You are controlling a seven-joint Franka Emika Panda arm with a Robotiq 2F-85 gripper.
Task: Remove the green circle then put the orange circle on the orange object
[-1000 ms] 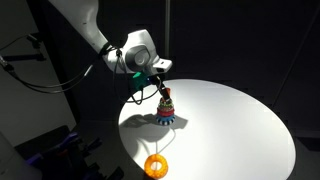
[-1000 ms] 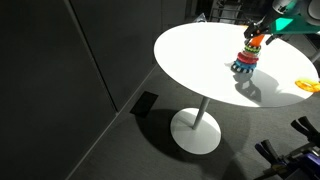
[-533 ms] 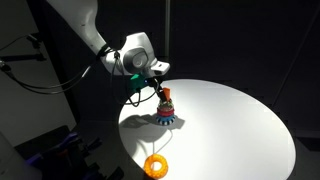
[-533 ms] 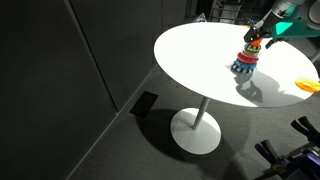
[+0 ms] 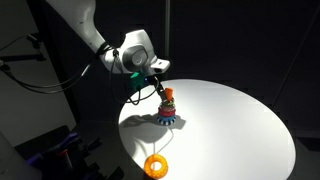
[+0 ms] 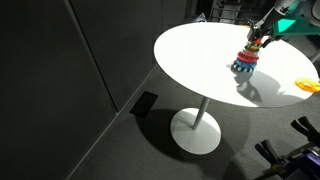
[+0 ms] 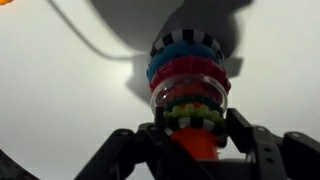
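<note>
Orange circle [image 5: 155, 166] loose on table [image 5: 240, 130] | tool [image 7: 197, 125] astride tower [image 7: 185, 65] top

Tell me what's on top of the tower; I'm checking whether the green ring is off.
Orange piece on top, green ring just beneath it. The gripper straddles the top and hides its sides.

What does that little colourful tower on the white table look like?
The little tower stands upright on the white round table. It looks like plastic rings stacked up: a dark-and-white striped base, then blue, red, a green ring, and an orange piece on top. The gripper has a finger on either side of its top and grips it.
</note>
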